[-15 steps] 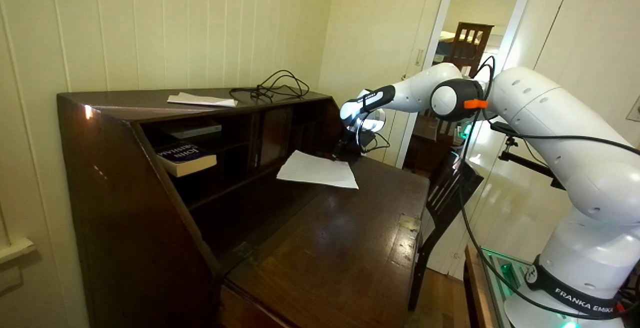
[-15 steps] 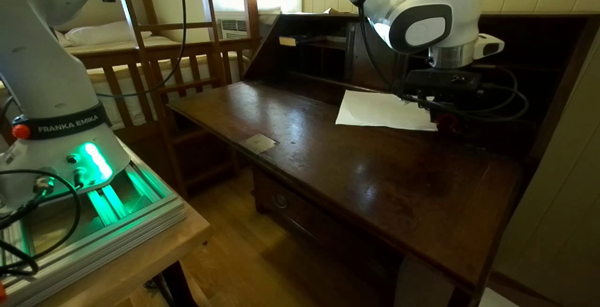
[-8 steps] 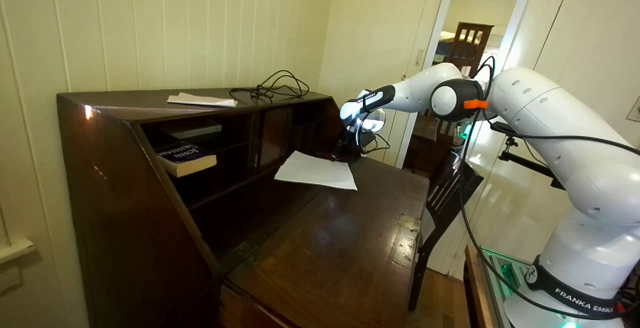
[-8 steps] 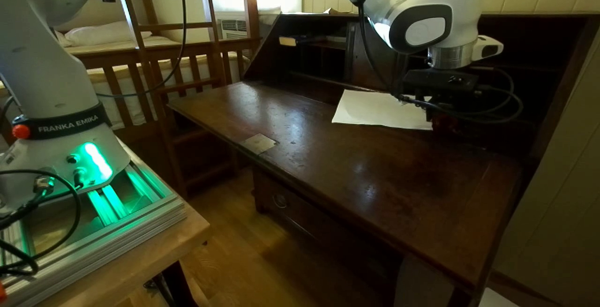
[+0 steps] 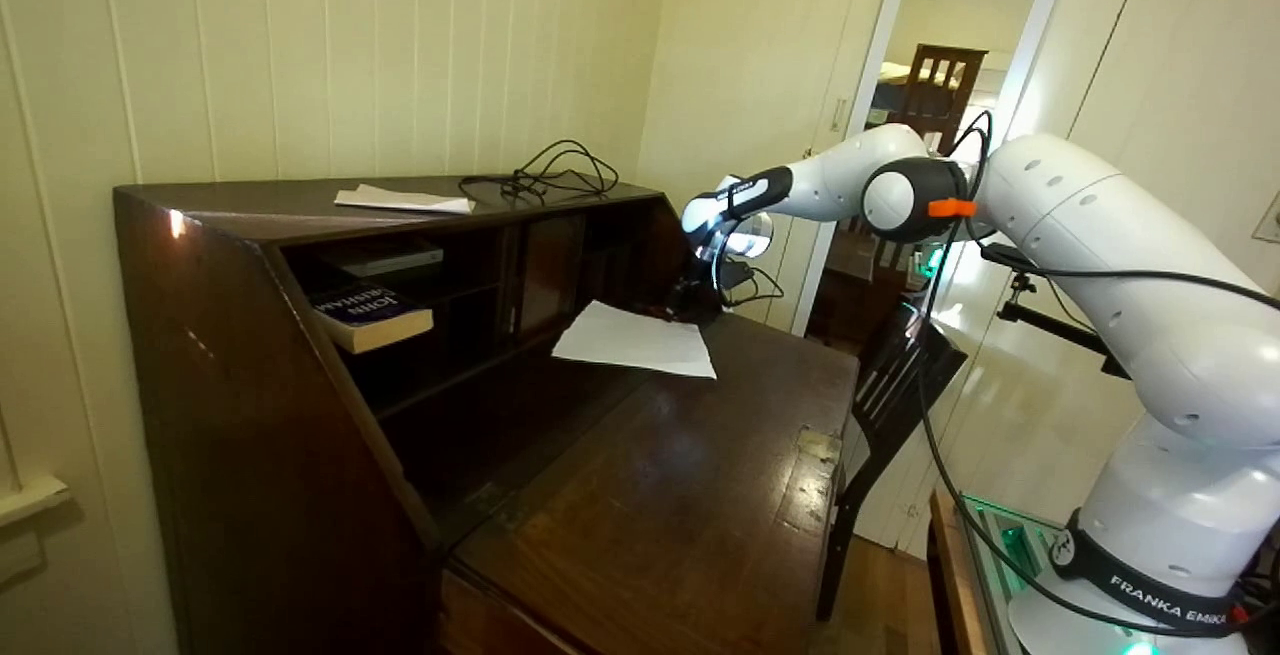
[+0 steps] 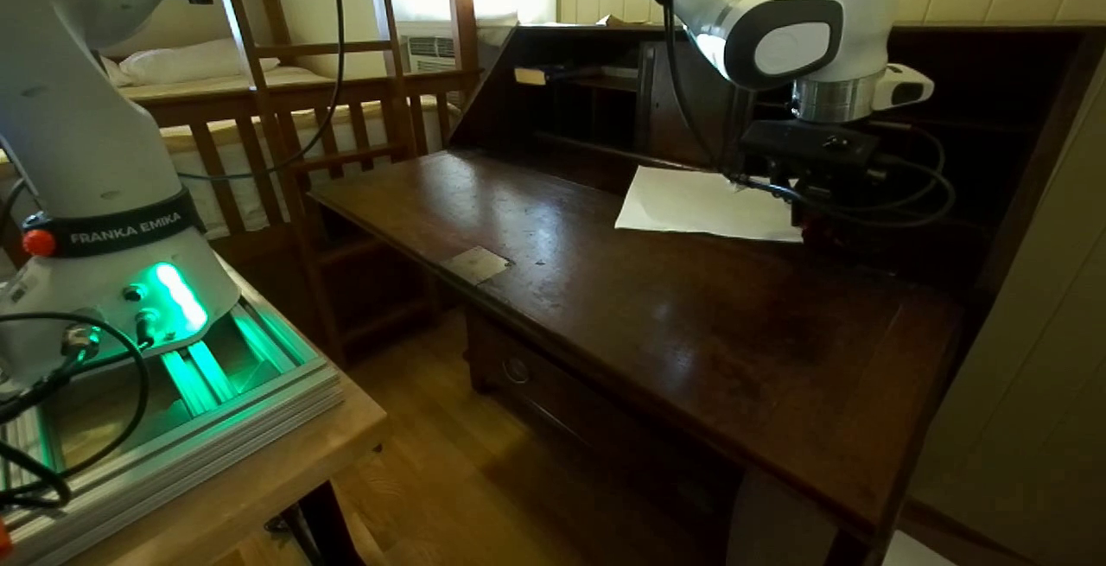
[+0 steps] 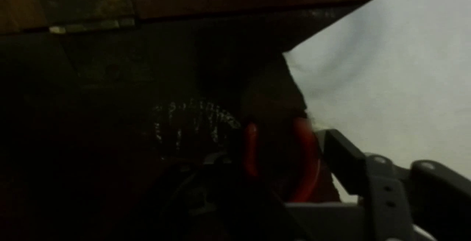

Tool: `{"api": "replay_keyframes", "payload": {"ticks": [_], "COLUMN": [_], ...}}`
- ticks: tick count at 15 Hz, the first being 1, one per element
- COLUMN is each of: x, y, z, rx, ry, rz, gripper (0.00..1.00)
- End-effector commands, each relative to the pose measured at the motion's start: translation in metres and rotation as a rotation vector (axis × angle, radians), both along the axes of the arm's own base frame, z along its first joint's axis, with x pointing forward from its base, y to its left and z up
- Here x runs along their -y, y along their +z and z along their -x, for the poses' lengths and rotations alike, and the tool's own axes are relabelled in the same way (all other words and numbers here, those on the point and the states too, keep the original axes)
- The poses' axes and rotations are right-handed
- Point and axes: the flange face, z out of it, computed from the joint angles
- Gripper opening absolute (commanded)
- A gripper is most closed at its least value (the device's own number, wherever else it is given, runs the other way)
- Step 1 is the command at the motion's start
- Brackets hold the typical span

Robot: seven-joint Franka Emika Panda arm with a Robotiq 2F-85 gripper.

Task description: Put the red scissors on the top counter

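The paper (image 5: 635, 340) and the arm (image 6: 784, 43) both sit slightly shifted from half a second ago, which suggests the pick-up is being adjusted. The red scissors (image 7: 311, 160) are low beside the paper, handles between the spread fingers of the gripper (image 7: 275, 148); in this gloom I cannot tell whether it grips them. The top counter (image 5: 250, 207) still awaits them.

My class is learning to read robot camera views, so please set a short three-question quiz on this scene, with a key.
1. Fill in: the shelved book is marked John ____.
2. True or false: in the wrist view, part of the red scissors shows between the fingers of the pincer.
3. What shares the top counter with the tangled cable? A) book B) white paper C) red scissors
Key: 1. Grisham; 2. True; 3. B.
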Motion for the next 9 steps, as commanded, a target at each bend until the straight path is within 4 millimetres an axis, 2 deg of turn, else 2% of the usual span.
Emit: {"api": "replay_keyframes", "payload": {"ticks": [1,2,5,9], "x": [0.0011,0.0006,-0.0014,-0.0036], "y": [-0.0045,-0.0052,-0.0051,-0.0045], "z": [0.0004,0.0004,0.0006,-0.0001], "rx": [-0.018,-0.021,-0.033,-0.035], "ry": [-0.029,-0.032,-0.038,-0.047], "rz": [-0.040,-0.043,-0.056,-0.070], "gripper": [0.68,0.83,0.99,1.00]}}
